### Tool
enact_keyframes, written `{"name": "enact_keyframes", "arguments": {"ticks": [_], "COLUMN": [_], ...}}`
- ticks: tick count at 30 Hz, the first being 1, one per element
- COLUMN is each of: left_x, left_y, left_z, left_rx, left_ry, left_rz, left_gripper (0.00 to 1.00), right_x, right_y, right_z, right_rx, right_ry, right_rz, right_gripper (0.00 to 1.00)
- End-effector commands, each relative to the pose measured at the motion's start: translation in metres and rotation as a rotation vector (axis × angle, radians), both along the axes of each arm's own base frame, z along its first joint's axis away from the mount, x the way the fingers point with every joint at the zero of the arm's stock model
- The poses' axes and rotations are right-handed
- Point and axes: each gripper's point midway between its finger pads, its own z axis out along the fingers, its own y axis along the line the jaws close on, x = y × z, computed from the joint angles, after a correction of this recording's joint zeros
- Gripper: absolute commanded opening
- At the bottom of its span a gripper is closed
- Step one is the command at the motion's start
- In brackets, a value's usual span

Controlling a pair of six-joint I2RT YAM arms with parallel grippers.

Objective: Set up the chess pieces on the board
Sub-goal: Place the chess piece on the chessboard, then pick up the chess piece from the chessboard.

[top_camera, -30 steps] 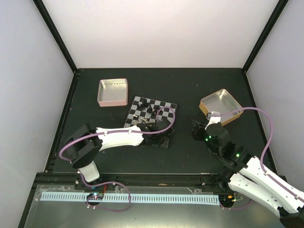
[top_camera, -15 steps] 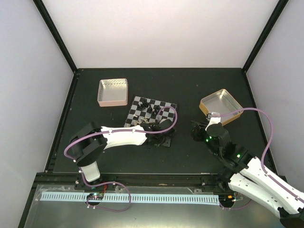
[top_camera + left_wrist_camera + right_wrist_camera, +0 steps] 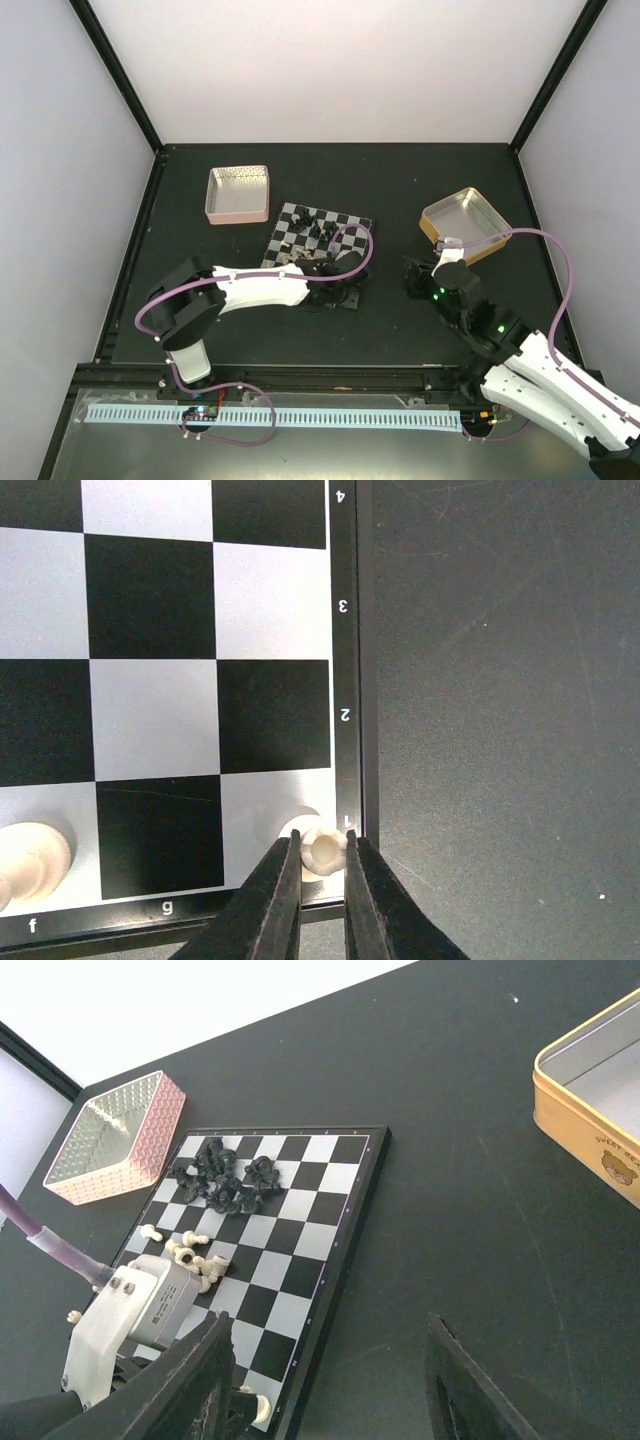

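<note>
The board point(image 3: 300, 232) lies mid-table; it also shows in the right wrist view point(image 3: 300, 1250) and the left wrist view point(image 3: 150, 680). My left gripper point(image 3: 322, 852) is shut on a cream rook point(image 3: 322, 850) that stands on the corner square h1. From above the left gripper point(image 3: 340, 292) sits over the board's near right corner. Another cream piece point(image 3: 35, 858) stands on the same row at f. Black pieces point(image 3: 225, 1175) lie heaped at the board's far side and loose cream pieces point(image 3: 190, 1260) lie near its left. My right gripper point(image 3: 325, 1380) is open and empty over bare table right of the board.
A pink tin point(image 3: 238, 194) stands far left of the board, seen also in the right wrist view point(image 3: 115, 1140). A gold tin point(image 3: 465, 224) stands at the right, near my right arm, and shows in the right wrist view point(image 3: 590, 1090).
My left gripper has shifted slightly right along the board's near edge to the near right corner. The right arm has barely moved.
</note>
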Motion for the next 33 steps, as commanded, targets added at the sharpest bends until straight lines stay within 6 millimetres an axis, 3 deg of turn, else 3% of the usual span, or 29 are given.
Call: {"name": "enact_keyframes", "arguments": {"ticks": [1,12,17,21,27,33], "left_x": [-0.004,-0.005,0.001,0.011,0.034,0.055], "left_y": [0.008,0.001,-0.003,-0.002,0.036,0.103], "left_z": [-0.003,0.009,0.038,0.075,0.134,0.155], "left_rx": [0.039,0.003,-0.057,-0.124,-0.209,-0.239], "left_ry": [0.005,-0.004,-0.048,-0.123,-0.276,-0.378], "left_rz": [0.005,-0.026,-0.036,-0.054,0.000,0.130], "left_gripper": [0.14,0.34,0.48,0.51,0.53,0.58], "right_x": [-0.001,-0.001,0.000,0.005,0.024,0.048], "right_y": [-0.001,0.002,0.008,0.023,0.064,0.120], "right_z": [-0.002,0.000,0.002,0.006,0.007,-0.014], "right_rx": [0.006,0.015,0.012,0.013,-0.010,-0.089], "right_ry": [-0.002,-0.005,-0.007,0.012,0.067,0.151], "right_rz": [-0.003,0.011,0.036,0.075,0.169,0.326], "right_gripper": [0.52,0.53,0.53,0.53,0.53,0.53]}}
